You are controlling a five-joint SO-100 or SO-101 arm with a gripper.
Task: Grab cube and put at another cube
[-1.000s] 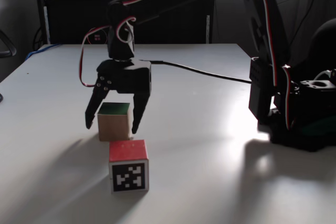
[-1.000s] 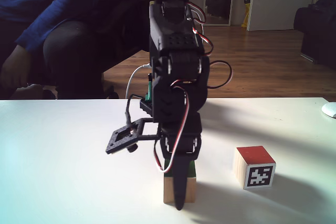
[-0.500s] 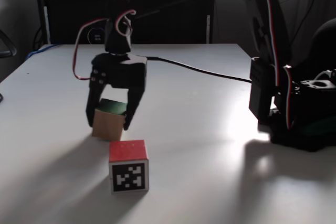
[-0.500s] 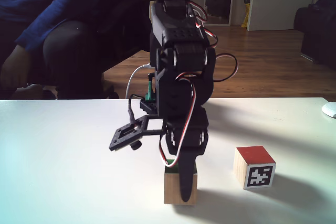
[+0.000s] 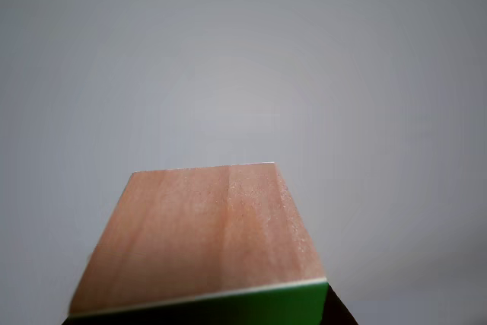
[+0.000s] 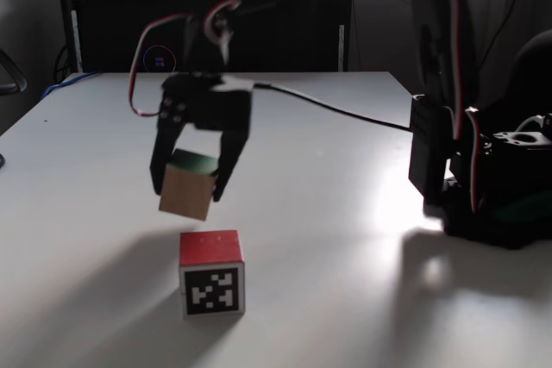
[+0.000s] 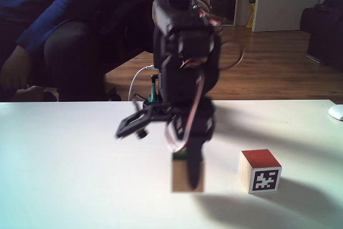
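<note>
The white table [image 6: 345, 127] carries all items noted and appears in both fixed views. Behind it in a fixed view stands a black cabinet [image 6: 112, 32]; in a fixed view a seated person in a blue sleeve [image 7: 48, 20] is at the far edge, with wooden flooring [image 7: 268, 63] beyond.

The black arm [image 6: 431, 58] rises from its base [image 6: 492, 204] at the right of a fixed view and reaches across toward the left, with red and white wires [image 6: 138, 84] looping along it. A black cable [image 6: 336, 114] lies on the table behind it.

The gripper [image 6: 188, 191] points downward with its two fingers [image 6: 231, 157] pinching the cube [image 6: 186, 187] from either side. The cube is clear of the table surface and slightly tilted, green face uppermost, bare wood sides showing. In a fixed view one finger [image 7: 194, 172] crosses the front of the cube [image 7: 179, 175]; that picture is motion-blurred, so the contact detail cannot be judged there. In the other view the cube [image 5: 202, 234] occupies the lower frame, wood face toward the camera with a green strip edged in white at the bottom.

Another cube [image 6: 211, 271] rests on the table just in front of and below the held one, apart from it, red face up and a black-and-white marker on its front. In a fixed view it [image 7: 259, 171] sits to the right of the held one.
</note>
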